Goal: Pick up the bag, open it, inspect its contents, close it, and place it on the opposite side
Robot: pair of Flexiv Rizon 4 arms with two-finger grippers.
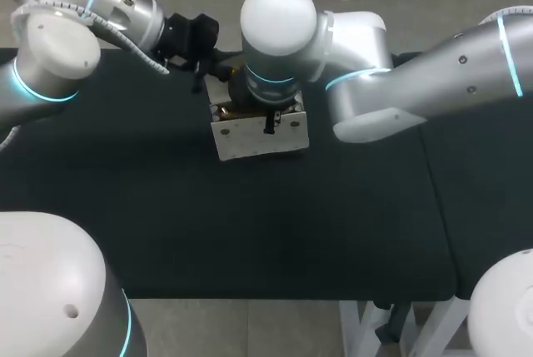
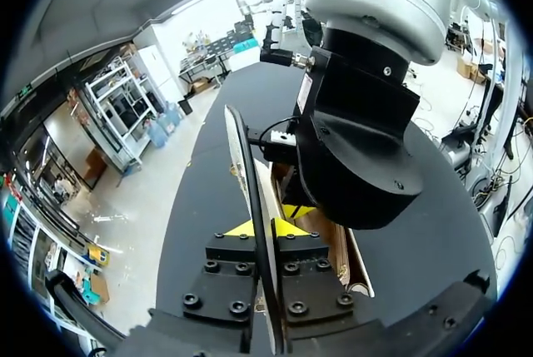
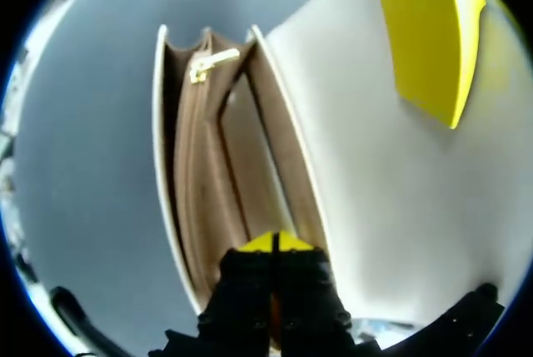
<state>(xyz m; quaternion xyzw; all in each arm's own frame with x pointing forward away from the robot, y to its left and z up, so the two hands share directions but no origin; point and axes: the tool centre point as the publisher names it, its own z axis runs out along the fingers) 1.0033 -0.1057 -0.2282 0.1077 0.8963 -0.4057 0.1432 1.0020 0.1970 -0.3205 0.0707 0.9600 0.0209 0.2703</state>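
The white bag stands open on the black table, a little back of the middle. My left gripper is shut on the thin, dark-edged flap and holds it raised behind the bag. Seen from the right wrist, the flap stands beside the tan lining, with a pale zip pull at the far end and one of the left arm's yellow fingertips on the flap. My right gripper hangs shut just over the bag's mouth, tips together, nothing visibly held. In the head view its wrist hides the fingers.
Both arms crowd the back middle of the table, the right arm's wrist close beside the left gripper. Dark tabletop stretches in front of the bag and to both sides.
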